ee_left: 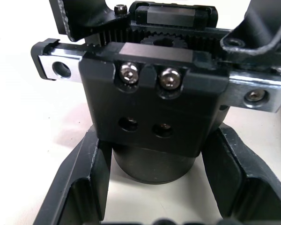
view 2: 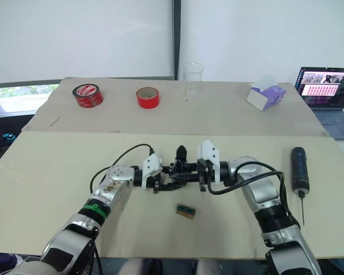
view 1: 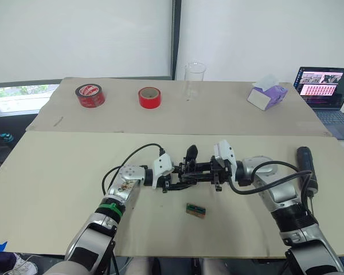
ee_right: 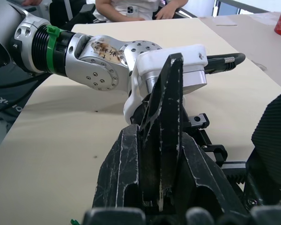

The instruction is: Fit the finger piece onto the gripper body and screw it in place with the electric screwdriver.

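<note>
My left gripper [view 1: 173, 176] is shut on the gripper body [ee_left: 150, 108], its fingers [ee_left: 86, 178] clamping the round dark base from both sides. The body is held just above the table between my two hands [view 1: 189, 172]. The finger piece [ee_right: 166, 112] stands upright with its point up, right against the body's toothed rail. My right gripper [view 1: 209, 172] is shut on its wide base. The same point [view 1: 191, 152] rises between the two white wrist housings. The electric screwdriver [view 1: 307, 165] lies on the table to the right of my right arm, bit toward the near edge.
A small green-brown block [view 1: 196, 210] lies just in front of my hands. At the back stand two red tape rolls [view 1: 90, 95] [view 1: 149, 97], a clear beaker [view 1: 195, 79] and a purple-white box [view 1: 267, 94]. A laptop [view 1: 327, 89] is at far right. A person [ee_right: 131, 8] sits beyond the table.
</note>
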{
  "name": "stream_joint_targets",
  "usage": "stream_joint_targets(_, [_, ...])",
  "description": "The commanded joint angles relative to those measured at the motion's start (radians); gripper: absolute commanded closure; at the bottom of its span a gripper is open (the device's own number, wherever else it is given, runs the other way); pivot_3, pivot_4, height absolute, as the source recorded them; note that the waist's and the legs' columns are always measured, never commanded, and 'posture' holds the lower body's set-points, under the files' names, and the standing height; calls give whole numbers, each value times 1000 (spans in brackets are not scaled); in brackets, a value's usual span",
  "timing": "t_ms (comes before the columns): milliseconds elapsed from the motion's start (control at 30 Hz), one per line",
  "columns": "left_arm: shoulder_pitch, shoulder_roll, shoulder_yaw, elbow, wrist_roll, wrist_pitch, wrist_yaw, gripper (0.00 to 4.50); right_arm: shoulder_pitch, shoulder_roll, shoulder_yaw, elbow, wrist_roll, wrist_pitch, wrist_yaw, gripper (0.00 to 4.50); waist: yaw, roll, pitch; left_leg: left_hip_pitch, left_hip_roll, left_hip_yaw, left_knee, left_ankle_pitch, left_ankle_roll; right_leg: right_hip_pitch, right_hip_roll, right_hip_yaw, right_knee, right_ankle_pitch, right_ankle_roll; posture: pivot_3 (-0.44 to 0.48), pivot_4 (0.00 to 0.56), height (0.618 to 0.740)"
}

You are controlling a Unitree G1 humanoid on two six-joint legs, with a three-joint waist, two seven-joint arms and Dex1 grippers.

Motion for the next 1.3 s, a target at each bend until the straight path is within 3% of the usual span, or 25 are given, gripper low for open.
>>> stream_joint_targets(33, [42, 21, -33, 23, 45, 34, -12, 2225, 7, -34, 15, 26, -37, 30, 6, 4051, 0, 0, 0, 0, 0, 0, 0, 0, 0, 0, 0, 0, 0, 0, 0, 0, 150, 740])
stream_joint_targets(1300, [55, 16, -35, 9, 42, 44, -11, 2225, -32, -42, -21, 34, -16, 48, 10, 4051, 1, 0, 0, 0, 0, 0, -1, 0, 0, -1, -1, 0, -1, 0, 0, 0, 150, 740])
